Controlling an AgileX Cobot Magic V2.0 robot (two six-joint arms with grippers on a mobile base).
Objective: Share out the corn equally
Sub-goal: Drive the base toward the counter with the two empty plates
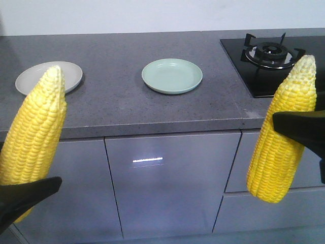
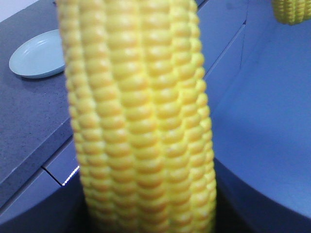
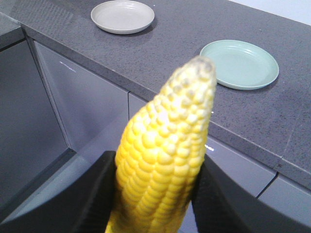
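I hold two cobs of corn upright in front of the counter's edge, tips up. My left gripper point(image 1: 23, 195) is shut on the left cob point(image 1: 33, 137), which fills the left wrist view point(image 2: 141, 116) between the dark fingers point(image 2: 73, 216). My right gripper point(image 1: 290, 127) is shut on the right cob point(image 1: 284, 137); in the right wrist view the black fingers point(image 3: 97, 194) press both sides of this cob point(image 3: 165, 145). Two empty plates lie on the grey counter: a beige plate point(image 1: 30, 80) at the left and a pale green plate point(image 1: 171, 76) in the middle.
A black gas hob point(image 1: 271, 53) occupies the counter's back right. Grey cabinet fronts point(image 1: 167, 183) run below the counter edge point(image 1: 152, 127). The plates also show from the right wrist: beige plate point(image 3: 122, 16), green plate point(image 3: 239, 64).
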